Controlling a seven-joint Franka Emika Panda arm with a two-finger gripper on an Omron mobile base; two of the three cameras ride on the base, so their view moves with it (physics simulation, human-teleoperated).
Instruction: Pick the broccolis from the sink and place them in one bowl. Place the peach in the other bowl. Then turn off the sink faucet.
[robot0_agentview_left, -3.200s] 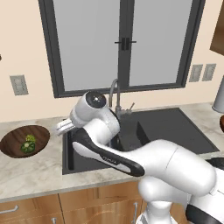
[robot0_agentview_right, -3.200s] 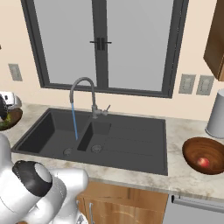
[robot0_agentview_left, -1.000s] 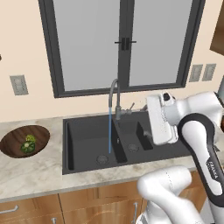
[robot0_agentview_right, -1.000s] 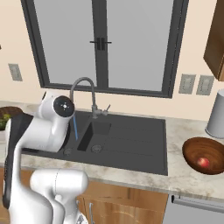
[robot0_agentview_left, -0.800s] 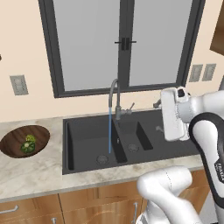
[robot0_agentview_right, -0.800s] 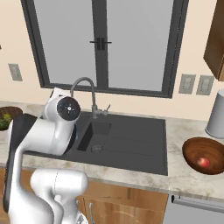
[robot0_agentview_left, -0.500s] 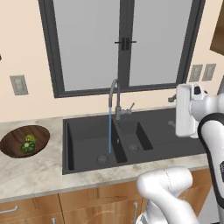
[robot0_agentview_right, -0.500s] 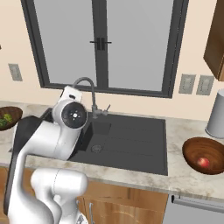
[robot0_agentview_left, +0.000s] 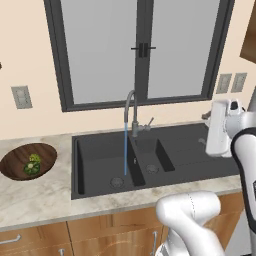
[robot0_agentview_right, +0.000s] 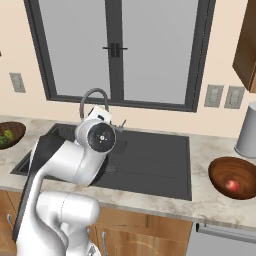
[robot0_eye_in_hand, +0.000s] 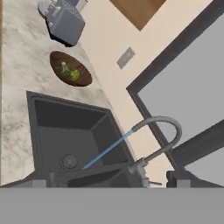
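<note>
Sink (robot0_agentview_left: 100, 150): black, two basins + drainboard, set in marble counter (robot0_agentview_left: 35, 197).
Faucet (robot0_agentview_left: 131, 112): running, blue stream into left basin nr drain.
Broccolis (robot0_agentview_left: 32, 164): in bowl (robot0_agentview_left: 15, 162) on counter, left of sink.
Peach (robot0_agentview_right: 231, 185): in 2nd bowl (robot0_agentview_right: 222, 172), right of sink, nr grey canister (robot0_agentview_right: 248, 131).
Gripper (robot0_eye_in_hand: 107, 180): above sink's right side, fingers spread wide, apparently nothing held; tips barely visible.

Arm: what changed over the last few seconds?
The arm swung from the left side of the sink, across the basins, to its right end in the left base view. Nothing was taken hold of or let go. Unchanged: water runs from the faucet, broccolis lie in the left bowl, peach in the right bowl.
</note>
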